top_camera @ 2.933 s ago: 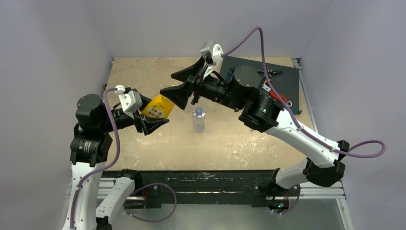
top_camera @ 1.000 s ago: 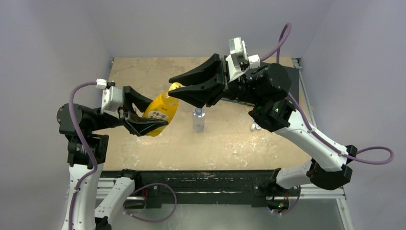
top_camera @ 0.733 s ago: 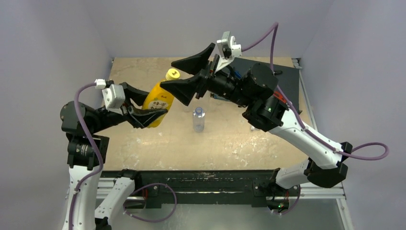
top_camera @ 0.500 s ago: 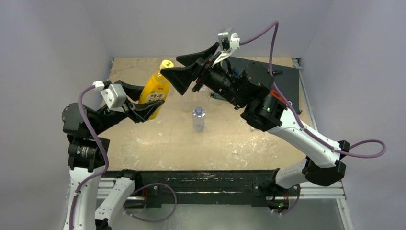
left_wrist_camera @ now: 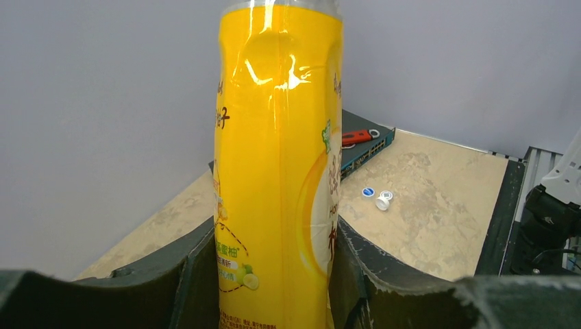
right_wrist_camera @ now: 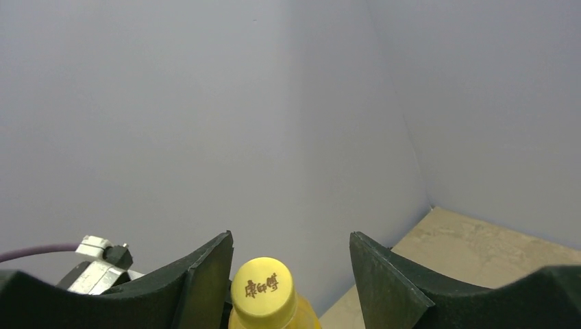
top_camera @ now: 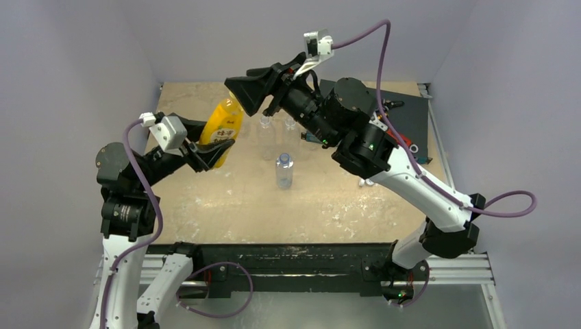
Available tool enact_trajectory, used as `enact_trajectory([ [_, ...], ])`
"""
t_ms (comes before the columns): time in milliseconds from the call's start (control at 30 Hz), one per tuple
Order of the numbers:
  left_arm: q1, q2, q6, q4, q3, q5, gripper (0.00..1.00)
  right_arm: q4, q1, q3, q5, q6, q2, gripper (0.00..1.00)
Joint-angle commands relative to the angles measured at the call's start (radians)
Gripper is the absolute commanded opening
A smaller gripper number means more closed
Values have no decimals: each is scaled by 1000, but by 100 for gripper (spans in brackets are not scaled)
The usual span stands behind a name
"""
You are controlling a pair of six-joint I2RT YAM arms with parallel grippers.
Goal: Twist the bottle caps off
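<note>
One clear bottle (top_camera: 283, 171) stands upright in the middle of the table (top_camera: 329, 205). Beyond it to the left, the left gripper (top_camera: 218, 139) is clamped around the lower body of the yellow bottle (top_camera: 223, 120), holding it slightly tilted. Over that bottle's top the right gripper (right_wrist_camera: 291, 274) is spread wide, straddling the yellow cap (right_wrist_camera: 264, 289). The cap sits on the neck just beside one finger (right_wrist_camera: 205, 274), well apart from the other. Two more clear bottles (top_camera: 265, 131) stand behind. Farther right, a blue cap (left_wrist_camera: 368, 192) and a white cap (left_wrist_camera: 383, 200) lie loose together near a dark mat (top_camera: 404, 113).
</note>
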Motion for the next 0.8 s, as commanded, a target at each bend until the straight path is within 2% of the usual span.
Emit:
enact_trajectory([
  [0,3,3,2,16,14,-3,0,-4,7,33,34,11,-8,65],
  [167,3,7,1,23,11,-22,0,-14,9,33,13,24,3,60],
  [367,3,4,-4,33,-4,-22,0,9,9,3,5,46,-1,41],
  [633,3,4,-13,42,-13,-28,0,-12,9,16,-12,61,20,49],
  [700,3,4,-14,42,-14,-30,0,3,9,-3,-11,68,11,47],
  [767,3,3,-14,41,-15,-29,0,15,9,-17,-2,70,4,41],
])
